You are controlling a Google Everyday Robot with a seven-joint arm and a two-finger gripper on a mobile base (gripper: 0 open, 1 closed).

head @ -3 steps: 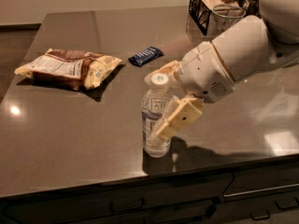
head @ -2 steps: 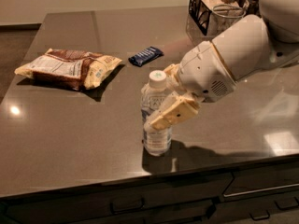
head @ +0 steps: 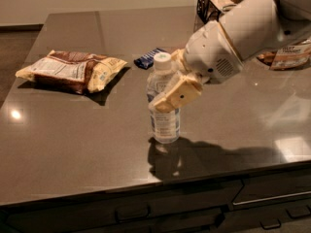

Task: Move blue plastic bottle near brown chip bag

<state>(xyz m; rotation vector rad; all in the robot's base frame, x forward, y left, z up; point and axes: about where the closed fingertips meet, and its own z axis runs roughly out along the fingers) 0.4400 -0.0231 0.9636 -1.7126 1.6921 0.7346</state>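
Note:
The blue plastic bottle (head: pixel 165 123), clear with a white cap and a pale label, is upright near the counter's front middle. My gripper (head: pixel 164 95) is shut on its upper body. One cream finger (head: pixel 176 96) crosses the bottle's front and the other is hidden behind it. The bottle's base is at, or just above, the counter. The brown chip bag (head: pixel 73 71) lies flat at the left, well apart from the bottle.
A small dark-blue snack bar wrapper (head: pixel 148 58) lies just behind the bottle. A black wire basket (head: pixel 214 4) stands at the back right, with a snack bag (head: pixel 289 55) beside it. The counter's front edge (head: pixel 160 183) is close below the bottle.
The front finger has closed across the bottle. The bottle and gripper have shifted upward in the view, away from the front edge.

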